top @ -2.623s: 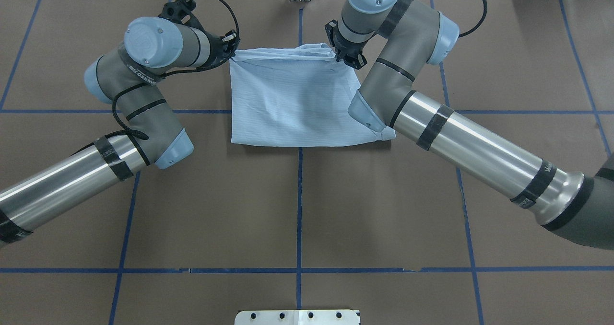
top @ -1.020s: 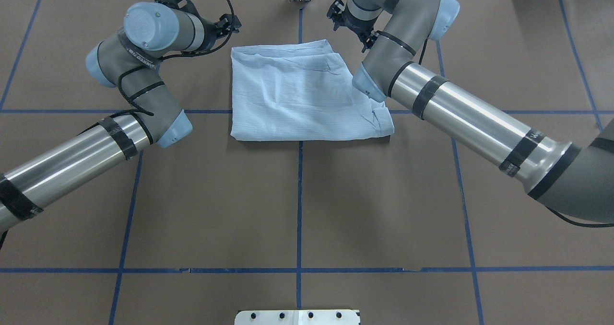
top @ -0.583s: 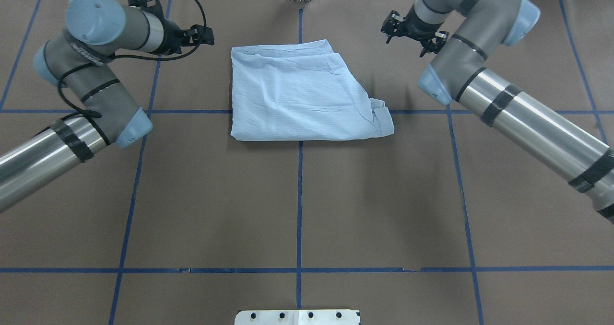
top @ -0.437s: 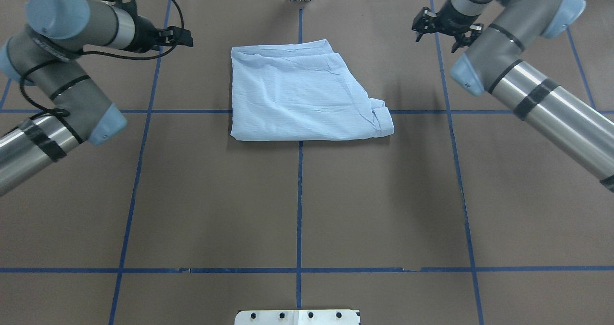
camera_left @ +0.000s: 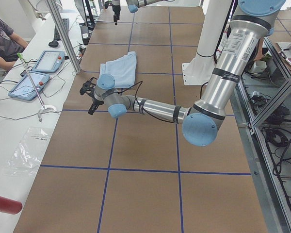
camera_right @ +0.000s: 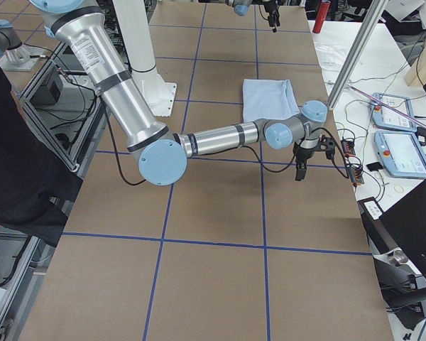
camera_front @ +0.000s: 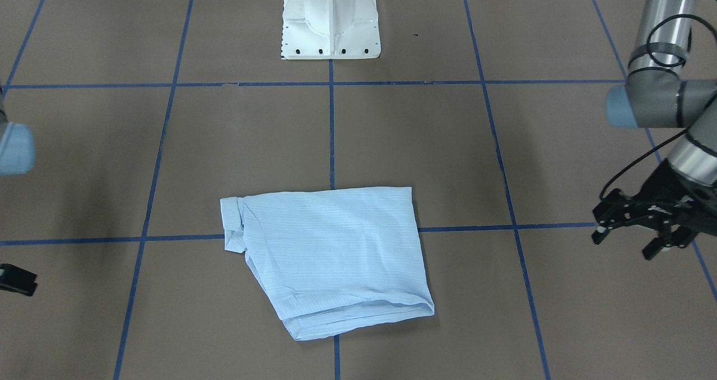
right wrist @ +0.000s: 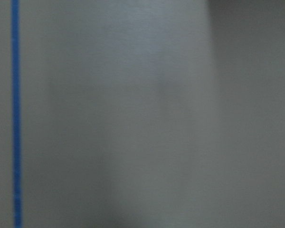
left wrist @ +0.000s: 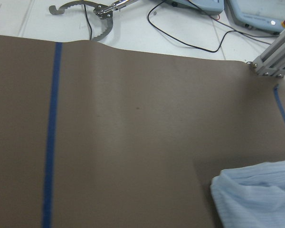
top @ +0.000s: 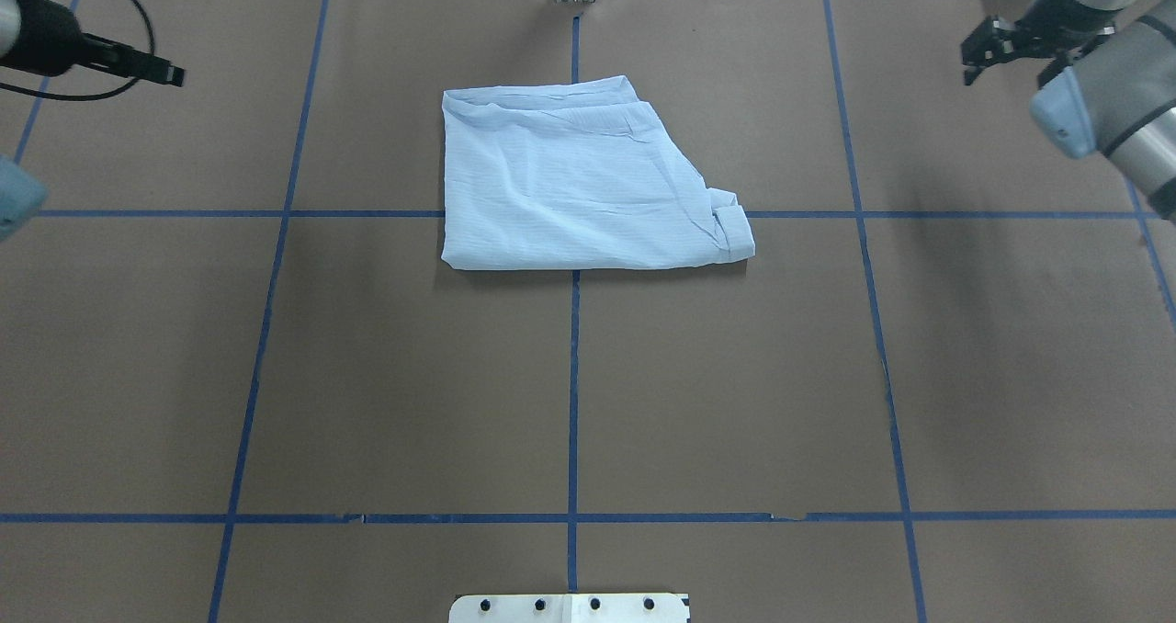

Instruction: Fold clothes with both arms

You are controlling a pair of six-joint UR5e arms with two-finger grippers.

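A thin pale-blue, finely striped shirt point(top: 579, 186), folded into a flat, roughly trapezoidal packet, lies on the brown paper-covered tabletop point(top: 413, 375) with its blue tape grid. It straddles the centre line on the side far from the white pedestal base point(camera_front: 330, 21). The packet's long axis runs side to side, from one arm towards the other. Its straight short edge faces the robot's left, and its slanted edge, with a small turned-up cuff-like flap at the corner, faces the robot's right. The black two-finger left end effector point(camera_front: 624, 244) hovers well apart from the shirt, out towards the tabletop's left margin, fingers spread and grasping nothing. The black right end effector point(top: 1006, 61) hangs well apart on the opposite side, likewise released and empty. The shirt thus lies inward of both, and neither end effector is clearly the nearer. Should a further fold be wanted, each would probably have to travel inward along the long axis to its own short edge. The left wrist view catches only one corner of the cloth; the right wrist view shows blurred tabletop. No neck label, brand or button shows on the packet, and the print on the arms is too small to read.
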